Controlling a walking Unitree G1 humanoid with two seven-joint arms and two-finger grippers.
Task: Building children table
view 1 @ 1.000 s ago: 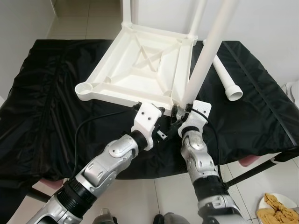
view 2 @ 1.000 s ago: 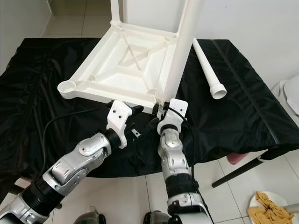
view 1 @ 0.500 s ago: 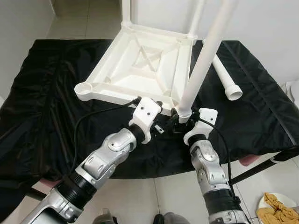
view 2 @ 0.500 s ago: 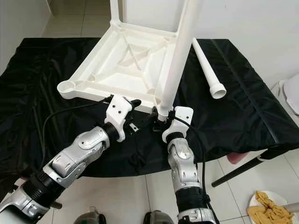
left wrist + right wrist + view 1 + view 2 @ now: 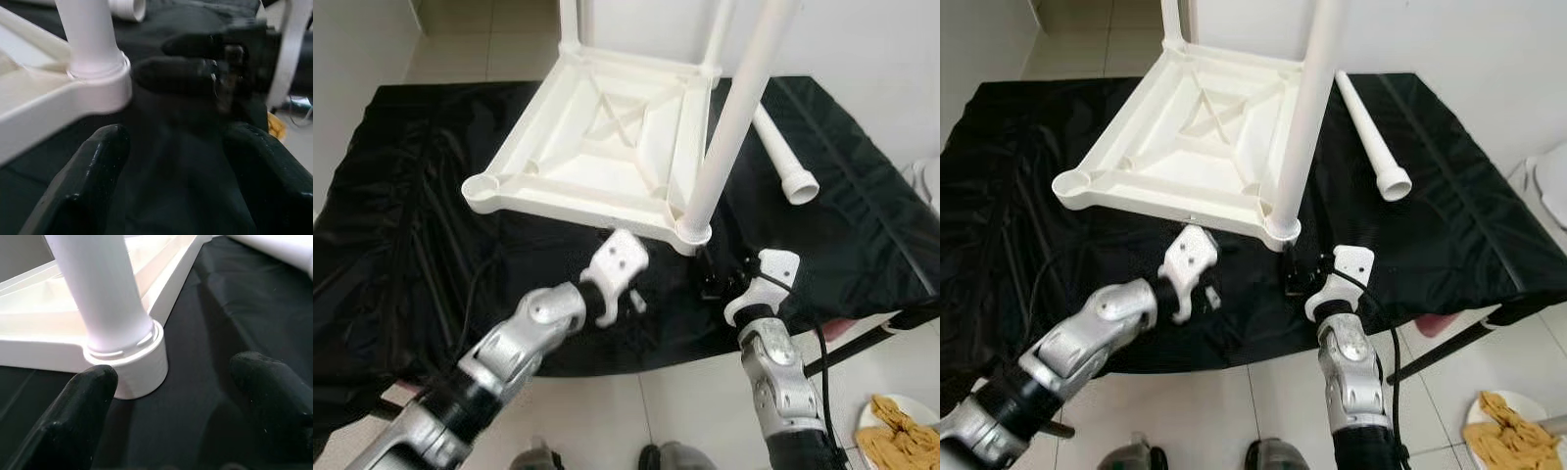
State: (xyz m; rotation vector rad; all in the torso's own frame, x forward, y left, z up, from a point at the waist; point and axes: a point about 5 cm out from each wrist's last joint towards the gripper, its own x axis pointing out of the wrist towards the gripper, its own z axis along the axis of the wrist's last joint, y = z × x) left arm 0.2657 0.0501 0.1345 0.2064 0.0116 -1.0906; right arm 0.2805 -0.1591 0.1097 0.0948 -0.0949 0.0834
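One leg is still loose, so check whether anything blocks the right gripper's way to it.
The fitted leg and its corner socket stand to the left of the path between the right gripper and the loose leg, which lies farther back on the black cloth. Reaching past them to the right looks clear.

Counter (image 5: 431, 225) covered in wrinkled black cloth spans mid frame. Upside-down white tabletop (image 5: 607, 147) lies on it at upper centre, legs fitted upright in corner sockets. Loose white leg (image 5: 785, 162) lies flat at upper right, beside tabletop.
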